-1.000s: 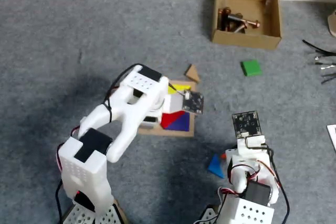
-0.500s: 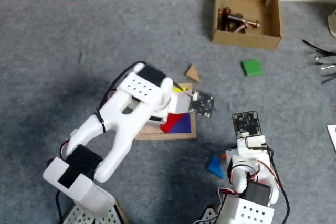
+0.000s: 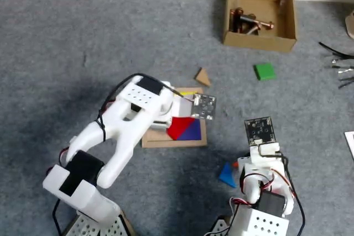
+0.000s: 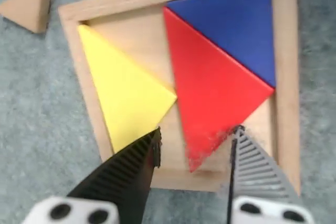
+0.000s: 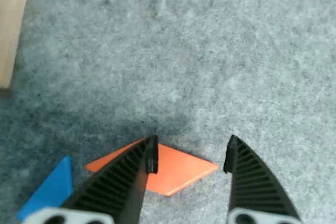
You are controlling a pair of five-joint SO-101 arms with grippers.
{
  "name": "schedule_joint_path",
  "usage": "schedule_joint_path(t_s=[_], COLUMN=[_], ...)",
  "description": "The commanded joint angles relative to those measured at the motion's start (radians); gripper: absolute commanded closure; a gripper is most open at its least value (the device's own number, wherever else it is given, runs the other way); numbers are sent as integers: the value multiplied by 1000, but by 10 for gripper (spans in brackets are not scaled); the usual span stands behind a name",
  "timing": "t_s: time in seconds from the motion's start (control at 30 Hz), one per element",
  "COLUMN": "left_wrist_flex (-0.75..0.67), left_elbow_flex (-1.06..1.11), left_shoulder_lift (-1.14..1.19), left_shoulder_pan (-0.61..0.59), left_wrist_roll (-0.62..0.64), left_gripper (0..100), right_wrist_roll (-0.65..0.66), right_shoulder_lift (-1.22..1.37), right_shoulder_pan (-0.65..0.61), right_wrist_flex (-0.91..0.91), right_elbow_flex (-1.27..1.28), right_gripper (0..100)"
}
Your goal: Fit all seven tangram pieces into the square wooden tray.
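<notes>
Right hand (image 5: 191, 153) spread, orange piece (image 5: 178, 172) beneath

No text, label or number can be read.

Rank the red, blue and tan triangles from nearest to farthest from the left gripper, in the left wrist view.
1. Red triangle, in the tray, tip by the left gripper.
2. Blue triangle, in the tray, beyond the red one.
3. Tan triangle, on the carpet outside the tray.
</notes>
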Motion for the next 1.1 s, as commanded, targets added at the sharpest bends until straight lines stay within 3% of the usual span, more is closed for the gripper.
schedule_joint_path(t_s=[0.0,0.17,0.33,0.5,0.8,1.07], left_wrist_flex=[-12,-11,-11,-17,-149,-144], left_elbow_flex=[-4,-4,12,41,50,30], left_shoulder_lift=[-54,-54,-54,-54,58,76], left_shoulder_pan=[-15,4,19,19,13,16], left_wrist_roll=[-6,72,166,170,170,172], left_gripper=[785,780,671,671,671,671], right_wrist_roll=[9,9,9,9,9,9], right_shoulder_lift=[-10,-10,-10,-10,-10,-10], right_shoulder_pan=[-18,-18,-18,-18,-18,-18], right_wrist_flex=[-22,-22,-22,-22,-22,-22], right_elbow_flex=[104,104,104,104,104,104], right_gripper=[796,796,796,796,796,796])
